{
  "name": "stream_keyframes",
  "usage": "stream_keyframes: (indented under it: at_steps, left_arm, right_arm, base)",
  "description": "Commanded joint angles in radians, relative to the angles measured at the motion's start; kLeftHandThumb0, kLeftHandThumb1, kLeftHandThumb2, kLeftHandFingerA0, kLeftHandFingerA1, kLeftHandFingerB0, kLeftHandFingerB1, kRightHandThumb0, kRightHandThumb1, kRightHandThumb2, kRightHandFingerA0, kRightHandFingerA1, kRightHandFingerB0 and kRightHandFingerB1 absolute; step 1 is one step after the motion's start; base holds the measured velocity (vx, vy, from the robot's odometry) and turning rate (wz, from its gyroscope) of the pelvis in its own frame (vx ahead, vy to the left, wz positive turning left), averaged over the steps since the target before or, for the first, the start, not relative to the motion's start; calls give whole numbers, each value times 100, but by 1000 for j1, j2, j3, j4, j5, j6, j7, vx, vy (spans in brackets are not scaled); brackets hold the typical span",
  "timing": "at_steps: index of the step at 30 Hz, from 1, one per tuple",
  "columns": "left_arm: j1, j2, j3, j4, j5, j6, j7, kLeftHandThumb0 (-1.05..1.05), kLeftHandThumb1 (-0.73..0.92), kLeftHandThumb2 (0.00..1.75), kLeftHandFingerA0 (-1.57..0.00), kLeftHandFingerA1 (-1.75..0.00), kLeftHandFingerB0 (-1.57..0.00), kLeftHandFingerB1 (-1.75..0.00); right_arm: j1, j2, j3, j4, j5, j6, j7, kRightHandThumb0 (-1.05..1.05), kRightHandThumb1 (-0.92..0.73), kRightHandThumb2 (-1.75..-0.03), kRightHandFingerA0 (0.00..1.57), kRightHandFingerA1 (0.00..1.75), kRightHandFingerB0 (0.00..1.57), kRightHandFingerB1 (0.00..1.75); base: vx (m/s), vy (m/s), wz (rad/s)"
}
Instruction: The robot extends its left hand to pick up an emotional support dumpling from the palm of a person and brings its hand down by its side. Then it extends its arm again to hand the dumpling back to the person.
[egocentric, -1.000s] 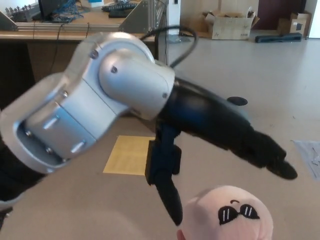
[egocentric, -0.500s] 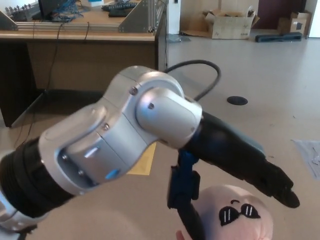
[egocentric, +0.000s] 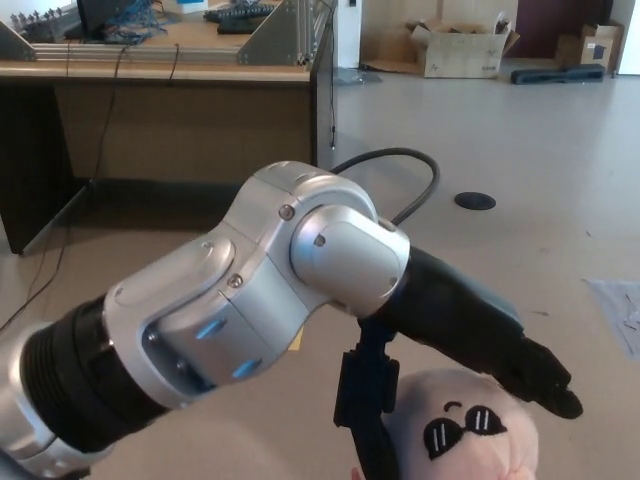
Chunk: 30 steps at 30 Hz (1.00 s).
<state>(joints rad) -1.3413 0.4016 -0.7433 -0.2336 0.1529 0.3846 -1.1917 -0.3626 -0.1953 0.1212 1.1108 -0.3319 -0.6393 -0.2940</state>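
The robot's left hand (egocentric: 455, 345), glossy black plastic on a smooth silver forearm, reaches across the bottom of the head view with its thick fingers (egocentric: 540, 378) spread open around the round, soft pink plush dumpling (egocentric: 470, 425). The thumb hangs down against the plush's left side, and the two fingers lie across its top, seemingly touching. The dumpling sits directly beneath and between them, with a stitched black sunglasses face. The palm under it is mostly out of view. The pickup looks only begun, with no firm squeeze yet; lifting, lowering the arm, and handing back remain. The right hand is not visible.
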Motion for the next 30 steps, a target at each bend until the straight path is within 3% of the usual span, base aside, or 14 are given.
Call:
stream_keyframes:
  at_steps: [1,2,5,6,7,8,9,11,12,13,16,19,22,30]
  left_arm:
    - [9,5,-14,1,59,11,-30,-92,44,55,0,0,0,0]
    - [10,7,-19,3,66,8,-34,-99,37,71,0,0,0,0]
    - [31,1,-4,10,56,-4,-29,-94,44,55,0,0,0,0]
    - [57,-3,20,12,41,-28,-6,-68,44,91,0,-12,0,-18]
    - [77,-7,38,9,33,-38,11,-68,44,91,0,-12,0,-18]
    - [117,-9,64,-3,32,-62,42,-98,35,64,0,0,0,0]
    - [156,-13,83,-6,27,-96,67,-101,40,58,0,-3,0,0]
    - [185,-24,95,-7,38,-118,81,-105,36,64,0,-1,0,0]
    - [190,-33,88,-18,59,-114,90,-22,65,65,-89,-63,-85,-51]
    - [195,-36,90,-21,66,-117,96,-23,60,72,-88,-68,-91,-56]
    - [233,-49,111,-30,82,-150,141,-25,71,71,-71,-52,-68,-47]
    - [251,-55,122,-32,96,-170,161,-31,76,64,-69,-48,-64,-43]
    - [265,-59,130,-37,104,-175,171,-30,75,64,-74,-53,-66,-44]
    - [289,-55,152,-43,94,-181,170,-29,76,62,-71,-51,-66,-43]
  right_arm:
    - [-20,-21,-1,9,3,-20,3,-40,-64,-60,85,59,81,49]
    - [-20,-21,-1,9,3,-20,3,-40,-64,-60,85,59,81,49]
    - [-22,-21,-1,9,3,-20,3,-40,-64,-60,85,59,81,49]
    - [-23,-22,-1,9,3,-19,3,-40,-64,-60,85,59,81,49]
    - [-24,-22,-1,9,2,-19,3,-40,-64,-60,85,59,81,49]
    - [-25,-22,-1,9,2,-19,3,-40,-64,-60,85,59,81,49]
    - [-26,-21,0,10,2,-19,3,-40,-64,-60,85,59,81,49]
    - [-28,-22,0,10,2,-19,4,-40,-64,-60,85,59,81,49]
    - [-13,-13,-35,-31,79,24,125,-46,-62,-59,75,76,71,50]
    - [-9,-22,-21,-39,53,2,99,-35,-61,-58,80,82,77,59]
    - [-14,-38,-9,-24,39,5,132,-48,-71,-61,61,61,59,42]
    - [-7,-62,45,-42,-66,-42,-15,-37,-62,-58,77,80,79,53]
    - [-7,-41,6,-36,21,-43,63,-37,-61,-58,73,76,72,51]
    - [-18,-46,35,-17,-38,-58,-25,-37,-62,-58,75,80,75,51]
  base:
    - [0,0,0]
    - [0,0,0]
    - [0,0,0]
    - [0,0,0]
    - [0,0,0]
    - [0,0,0]
    - [0,0,0]
    - [0,0,0]
    - [0,0,0]
    - [0,0,0]
    - [0,0,0]
    - [0,0,0]
    - [0,0,0]
    - [0,0,0]
